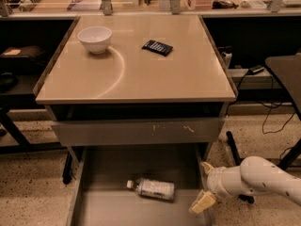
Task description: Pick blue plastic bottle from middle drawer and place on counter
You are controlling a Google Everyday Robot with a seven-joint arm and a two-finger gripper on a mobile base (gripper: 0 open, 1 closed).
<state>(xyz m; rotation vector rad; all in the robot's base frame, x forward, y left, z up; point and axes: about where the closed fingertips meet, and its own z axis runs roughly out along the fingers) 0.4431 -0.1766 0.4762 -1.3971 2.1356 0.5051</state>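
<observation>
The blue plastic bottle (153, 189) lies on its side on the floor of the open middle drawer (113, 211), white cap pointing left. My gripper (203, 184) is at the drawer's right wall, to the right of the bottle and apart from it. Its cream fingertips (202, 203) stand apart with nothing between them. The white arm reaches in from the lower right. The beige counter (141, 74) is above the drawer.
A white bowl (95, 39) and a flat black calculator (157, 47) sit on the counter's far part. A closed grey drawer front (136, 132) with scratch marks hangs above the open drawer. Cables and a dark table leg are at the right.
</observation>
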